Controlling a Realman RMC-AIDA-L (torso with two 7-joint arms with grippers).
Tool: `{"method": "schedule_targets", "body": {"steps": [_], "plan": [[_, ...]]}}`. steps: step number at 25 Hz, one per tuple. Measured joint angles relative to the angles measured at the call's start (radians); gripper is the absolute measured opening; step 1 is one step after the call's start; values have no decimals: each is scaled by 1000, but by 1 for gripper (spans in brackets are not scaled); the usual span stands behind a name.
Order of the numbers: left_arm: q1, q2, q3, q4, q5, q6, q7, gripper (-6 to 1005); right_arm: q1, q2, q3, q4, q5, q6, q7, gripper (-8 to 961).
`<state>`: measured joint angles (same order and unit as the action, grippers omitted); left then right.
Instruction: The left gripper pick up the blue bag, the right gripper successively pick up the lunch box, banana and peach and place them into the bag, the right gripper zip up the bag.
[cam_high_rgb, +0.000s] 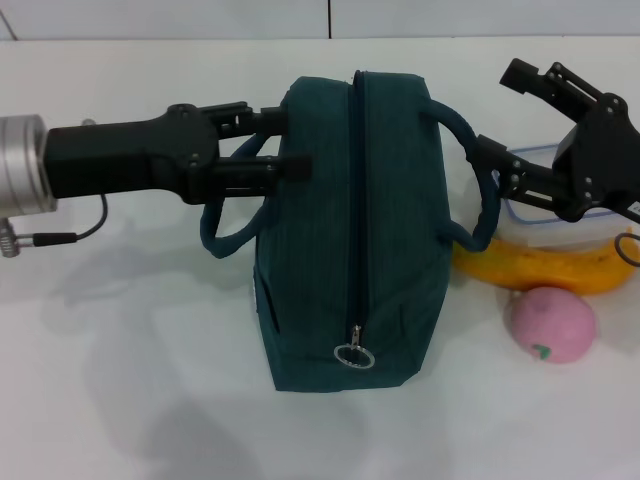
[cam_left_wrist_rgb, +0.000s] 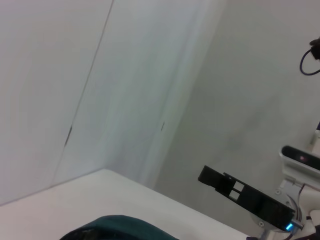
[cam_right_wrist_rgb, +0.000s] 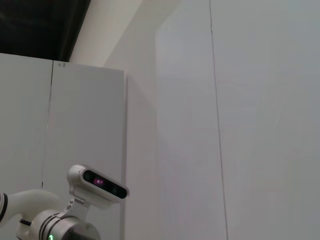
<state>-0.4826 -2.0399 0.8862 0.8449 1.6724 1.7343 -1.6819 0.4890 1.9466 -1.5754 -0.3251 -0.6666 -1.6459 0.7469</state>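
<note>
The lunch box (cam_high_rgb: 560, 190) is largely hidden behind the right gripper (cam_high_rgb: 520, 125), with only a corner and part of its blue rim shown. The banana (cam_high_rgb: 545, 268) is covered at one end by the blue bag (cam_high_rgb: 350, 230) and its handle. The left gripper (cam_high_rgb: 275, 145) partly masks the bag's near handle. In the left wrist view only a cropped sliver of the bag is seen.

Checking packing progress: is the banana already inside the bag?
No. The banana lies on the table beside the bag, whose zipper runs closed along the top.
</note>
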Motion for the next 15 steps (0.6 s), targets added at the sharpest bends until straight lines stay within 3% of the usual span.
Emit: {"method": "schedule_targets", "body": {"steps": [15], "plan": [[7, -22, 0, 12, 66, -128, -29, 814, -19, 9, 0, 3, 2, 0, -6, 874]]}}
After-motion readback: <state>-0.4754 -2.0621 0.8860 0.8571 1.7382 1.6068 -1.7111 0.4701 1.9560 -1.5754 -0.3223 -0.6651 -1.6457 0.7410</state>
